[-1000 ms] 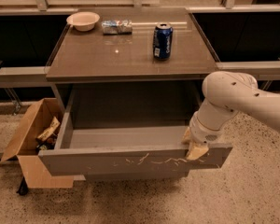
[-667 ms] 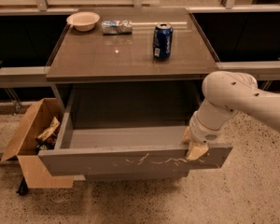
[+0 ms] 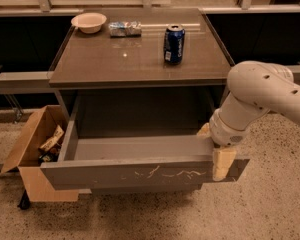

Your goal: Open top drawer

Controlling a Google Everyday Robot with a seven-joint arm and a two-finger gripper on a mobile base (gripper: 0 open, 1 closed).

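Note:
The top drawer point(image 3: 140, 173) stands pulled far out of the cabinet. Its grey-brown front panel carries a row of pale scratches, and its inside looks empty. My gripper point(image 3: 219, 156) sits at the right end of the front panel. One cream finger point(image 3: 223, 163) hangs over the outer face of the panel, and another shows behind the panel's top edge. The white arm comes in from the right.
On the cabinet top point(image 3: 140, 59) stand a blue can point(image 3: 174, 44), a white bowl point(image 3: 89, 22) and a silver packet point(image 3: 125, 28). An open cardboard box point(image 3: 32, 151) with wrappers sits on the floor at the left, touching the drawer's left side.

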